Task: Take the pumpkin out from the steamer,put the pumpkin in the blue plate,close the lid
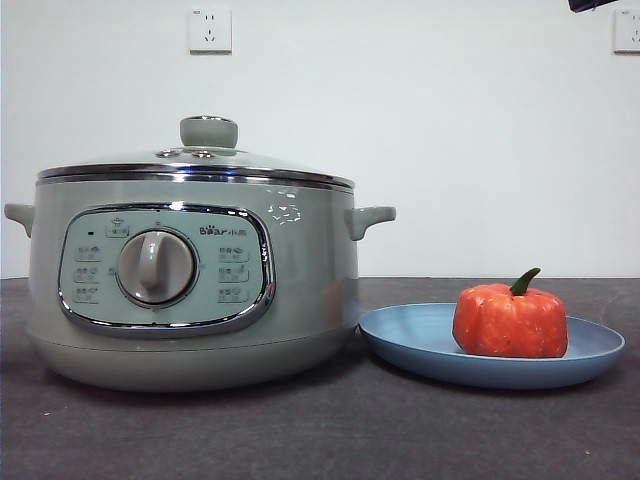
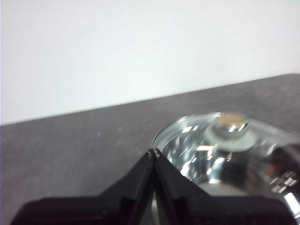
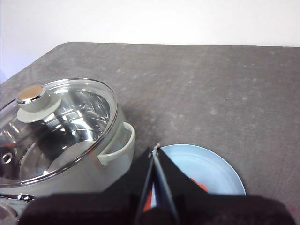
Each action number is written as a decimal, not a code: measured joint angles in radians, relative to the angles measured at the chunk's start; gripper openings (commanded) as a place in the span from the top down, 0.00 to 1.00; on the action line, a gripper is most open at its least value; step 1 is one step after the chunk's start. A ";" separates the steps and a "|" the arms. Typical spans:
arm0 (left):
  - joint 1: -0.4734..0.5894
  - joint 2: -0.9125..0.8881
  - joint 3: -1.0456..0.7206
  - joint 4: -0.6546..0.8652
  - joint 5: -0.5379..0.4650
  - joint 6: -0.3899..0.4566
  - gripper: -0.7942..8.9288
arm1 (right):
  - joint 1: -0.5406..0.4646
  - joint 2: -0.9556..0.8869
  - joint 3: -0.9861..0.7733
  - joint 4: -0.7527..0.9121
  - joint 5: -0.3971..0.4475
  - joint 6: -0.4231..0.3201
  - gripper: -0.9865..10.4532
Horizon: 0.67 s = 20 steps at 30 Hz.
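Two grippers, both clear of the work. Left gripper: jaws pressed together tip to tip, nothing between them, held up in front of the steamer, short of the lid. Right gripper: jaws likewise closed on nothing, held up in front of the blue plate, clear of the steamer's side handle. In the front view only a black tip shows at the top corner, well above the steamer.

Lid sits seated on the steamer rim, green knob upright on top. Control dial and panel face the front camera.

Blue plate lies flat on the dark table, its rim just beside the steamer base; whether they touch, cannot tell. Pumpkin stands upright in the plate, on the half away from the steamer, stem pointing up and tilted away from the steamer. From the right wrist view only a sliver of orange shows past the jaws.

Two wall sockets sit on the white wall behind the steamer.
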State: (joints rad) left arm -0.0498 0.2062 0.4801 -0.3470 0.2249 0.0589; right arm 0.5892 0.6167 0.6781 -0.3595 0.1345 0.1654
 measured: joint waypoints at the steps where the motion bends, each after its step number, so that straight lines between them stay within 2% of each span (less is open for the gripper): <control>1: 0.011 -0.017 -0.042 0.020 0.000 0.000 0.92 | 0.000 0.000 0.000 0.000 0.000 0.000 0.93; 6: 0.034 -0.087 -0.222 0.098 -0.012 0.000 0.92 | 0.000 0.000 0.000 0.000 0.000 0.000 0.93; 11: 0.035 -0.151 -0.349 0.183 -0.080 0.000 0.92 | 0.000 0.000 0.000 0.000 0.000 0.000 0.93; 20: 0.035 -0.202 -0.416 0.197 -0.209 0.000 0.92 | 0.000 0.000 0.000 0.000 0.000 0.000 0.93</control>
State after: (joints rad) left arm -0.0147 0.0044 0.0639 -0.1501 0.0162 0.0589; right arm 0.5892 0.6167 0.6781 -0.3592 0.1345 0.1658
